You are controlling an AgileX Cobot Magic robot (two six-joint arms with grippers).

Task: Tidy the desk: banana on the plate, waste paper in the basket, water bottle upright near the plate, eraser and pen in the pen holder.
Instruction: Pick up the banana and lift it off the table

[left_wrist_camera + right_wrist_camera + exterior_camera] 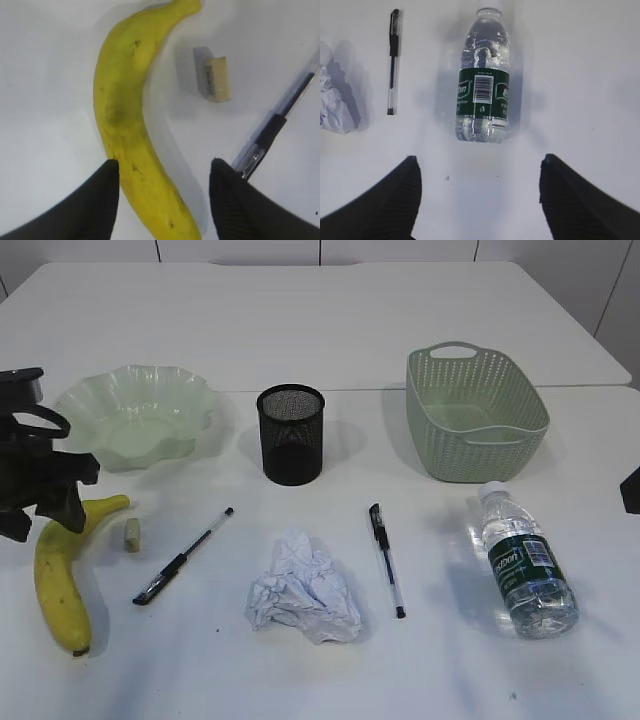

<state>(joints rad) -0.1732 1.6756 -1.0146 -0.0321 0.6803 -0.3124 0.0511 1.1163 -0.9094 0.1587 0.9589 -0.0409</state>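
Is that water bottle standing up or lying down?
Lying down. The water bottle rests on its side on the table, cap toward the basket.

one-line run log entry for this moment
stage: banana pick approach | left gripper: open, straddling banana on table | right gripper: open above lying water bottle | plate: empty | nothing held

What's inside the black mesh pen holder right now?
The pen holder looks empty through its mesh; its very bottom is too dark to see. Both pens lie on the table.
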